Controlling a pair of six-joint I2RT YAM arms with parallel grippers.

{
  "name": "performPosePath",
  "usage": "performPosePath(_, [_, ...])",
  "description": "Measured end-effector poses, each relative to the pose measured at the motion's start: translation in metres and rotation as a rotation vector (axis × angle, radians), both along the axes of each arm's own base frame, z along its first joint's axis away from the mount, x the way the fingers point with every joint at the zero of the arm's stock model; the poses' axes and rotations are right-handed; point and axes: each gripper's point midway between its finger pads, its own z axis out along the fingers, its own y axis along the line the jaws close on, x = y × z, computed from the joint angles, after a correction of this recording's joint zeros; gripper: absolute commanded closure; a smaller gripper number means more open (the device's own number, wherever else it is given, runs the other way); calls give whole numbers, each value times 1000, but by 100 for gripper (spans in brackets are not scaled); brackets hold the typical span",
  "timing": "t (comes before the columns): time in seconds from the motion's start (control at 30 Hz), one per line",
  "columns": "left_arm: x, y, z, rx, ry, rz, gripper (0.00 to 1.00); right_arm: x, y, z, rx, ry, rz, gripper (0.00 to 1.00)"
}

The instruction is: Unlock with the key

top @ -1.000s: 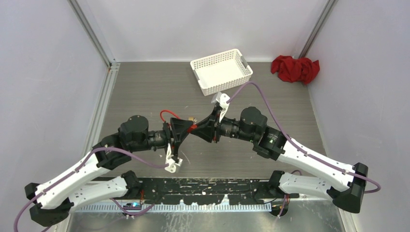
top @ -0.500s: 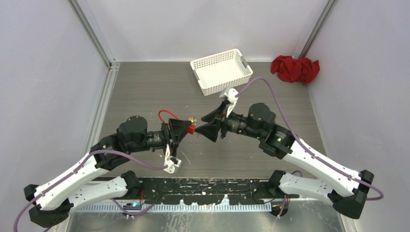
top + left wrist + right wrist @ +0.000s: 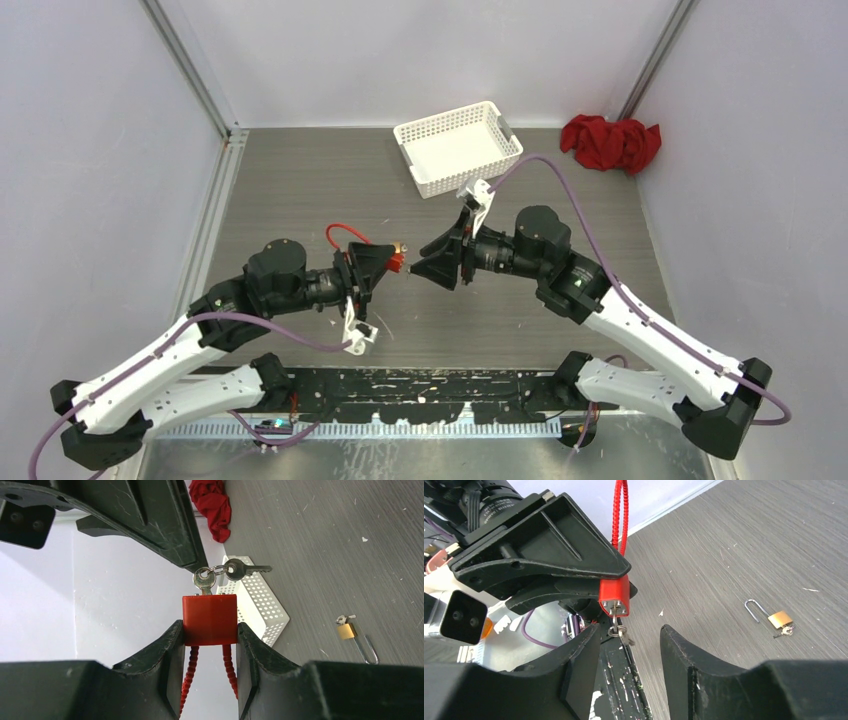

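Note:
My left gripper (image 3: 385,262) (image 3: 210,632) is shut on a red padlock (image 3: 209,619) with a red cable shackle (image 3: 342,236), held above the table. A silver key (image 3: 204,580) sits in the lock's keyhole, and a second key (image 3: 246,570) hangs from its ring. In the right wrist view the red padlock (image 3: 614,596) shows with the keys (image 3: 619,632) dangling below it. My right gripper (image 3: 428,258) (image 3: 630,639) is open, its fingers on either side of the keys without touching them.
A small brass padlock (image 3: 780,619) with an open shackle and its own keys lies on the table (image 3: 300,190); it also shows in the left wrist view (image 3: 346,630). A white perforated basket (image 3: 457,146) stands at the back, a red cloth (image 3: 611,142) at the back right.
My right gripper has let go of the key and drawn back to the right, and is now closing. My left gripper still holds the red padlock.

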Motion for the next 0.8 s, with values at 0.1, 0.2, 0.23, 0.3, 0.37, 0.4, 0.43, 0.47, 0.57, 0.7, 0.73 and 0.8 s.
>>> performPosePath(0.1, [1, 1, 0, 2, -1, 8, 100, 2, 3, -6, -16, 13, 6, 50])
performPosePath(0.2, [2, 1, 0, 0, -3, 12, 100, 4, 7, -13, -30, 27, 14, 51])
performPosePath(0.23, [2, 1, 0, 0, -4, 13, 100, 4, 8, -15, -36, 33, 17, 52])
performPosePath(0.3, [3, 1, 0, 2, -4, 18, 100, 5, 11, -20, -46, 44, 26, 55])
performPosePath(0.37, [4, 2, -1, 6, -3, 24, 100, 6, 13, -23, -49, 50, 35, 64])
performPosePath(0.4, [4, 2, -2, 9, -2, 26, 100, 6, 14, -24, -50, 52, 40, 66])
performPosePath(0.43, [5, 3, -3, 13, 0, 31, 100, 6, 15, -24, -49, 52, 46, 68])
performPosePath(0.47, [6, 4, -4, 18, 1, 36, 100, 6, 15, -24, -49, 55, 51, 69])
performPosePath(0.57, [8, 4, -7, 29, 6, 45, 100, 6, 17, -25, -49, 62, 64, 69])
performPosePath(0.7, [9, 5, -8, 32, 7, 54, 100, 8, 18, -26, -48, 64, 71, 72])
performPosePath(0.73, [9, 5, -8, 32, 7, 55, 100, 7, 18, -26, -48, 66, 74, 75])
performPosePath(0.8, [9, 5, -8, 34, 8, 56, 100, 6, 19, -26, -48, 68, 84, 79])
